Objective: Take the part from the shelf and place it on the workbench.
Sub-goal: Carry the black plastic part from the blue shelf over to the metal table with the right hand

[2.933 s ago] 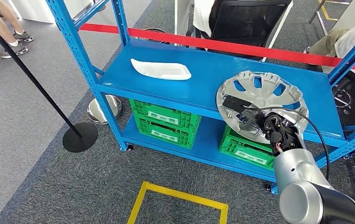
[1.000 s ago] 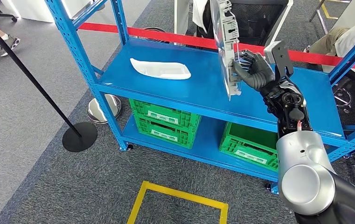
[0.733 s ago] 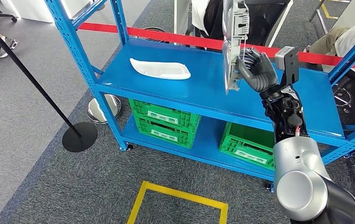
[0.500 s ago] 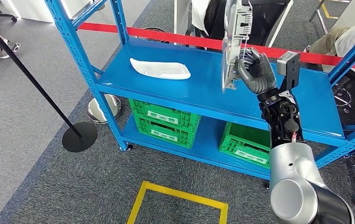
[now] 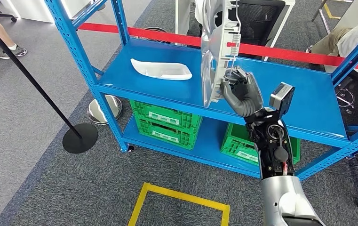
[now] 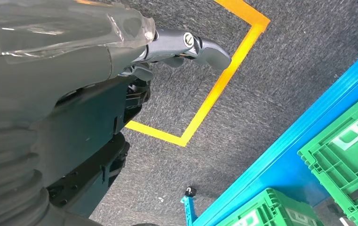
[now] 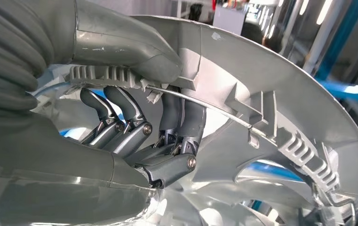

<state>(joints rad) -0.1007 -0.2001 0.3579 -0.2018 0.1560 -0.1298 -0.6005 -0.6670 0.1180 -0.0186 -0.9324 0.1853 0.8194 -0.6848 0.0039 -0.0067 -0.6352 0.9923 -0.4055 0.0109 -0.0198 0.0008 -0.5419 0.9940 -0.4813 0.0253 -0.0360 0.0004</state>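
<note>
In the head view, the right hand [image 5: 241, 95] grips the silver wheel cover [image 5: 217, 52] at its lower rim and holds it on edge, nearly upright, in the air above the front of the blue shelf [image 5: 205, 80], clear of the shelf's board. A white tray-like part [image 5: 161, 69] lies flat on that same board, well apart from the wheel cover, toward the shelf's left post. Green crates [image 5: 168, 121] sit on the lower level of the shelf. A red tape [image 5: 280, 51] runs behind the shelf, and a yellow floor marking [image 5: 179, 207] lies in front of it.

In the left wrist view, the left hand [image 6: 181, 47] hangs over grey carpet beside the shelf, holding nothing, its fingers loosely extended.

In the right wrist view, the thumb presses the wheel cover's ribbed rim while the dark fingers [image 7: 130, 127] curl inside it.
</note>
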